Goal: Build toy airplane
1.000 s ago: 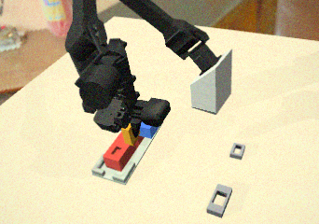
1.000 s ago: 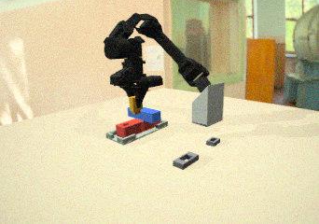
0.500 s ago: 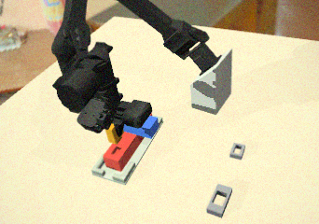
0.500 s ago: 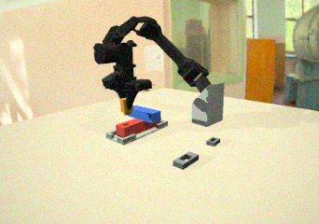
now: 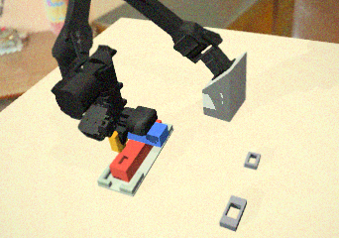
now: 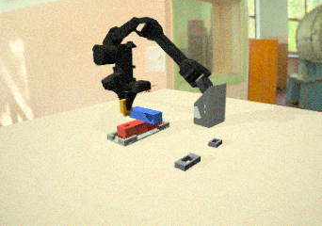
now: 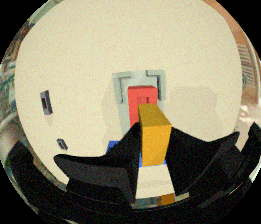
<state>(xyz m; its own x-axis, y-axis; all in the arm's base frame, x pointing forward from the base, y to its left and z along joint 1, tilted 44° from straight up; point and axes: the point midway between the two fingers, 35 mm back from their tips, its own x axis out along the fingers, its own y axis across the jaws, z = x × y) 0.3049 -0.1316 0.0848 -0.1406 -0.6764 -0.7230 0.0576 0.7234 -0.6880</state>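
Note:
The red fuselage [image 5: 130,165] [image 6: 128,131] [image 7: 142,91] lies in the pale cradle jig [image 5: 130,188] [image 6: 125,142] [image 7: 118,86], a socket opening showing near its near end. The blue wing [image 5: 159,134] [image 6: 147,116] [image 7: 111,147] lies across the fuselage's far part, partly hidden by the gripper in the top view. My gripper [image 5: 118,137] [image 6: 126,105] [image 7: 147,125] is shut on the yellow tail fin [image 5: 115,142] [image 6: 122,107] [image 7: 155,144]. The fin hangs upright above fuselage level. In the wrist view it overlaps the fuselage just short of the socket. Its tab is not clearly visible.
A larger grey frame [image 5: 229,223] [image 6: 181,164] and a smaller grey frame [image 5: 251,167] [image 6: 211,144] lie on the table to the right of the jig in the top and exterior views. A tall grey angled block [image 5: 230,97] [image 6: 214,108] stands by the arm's lower end.

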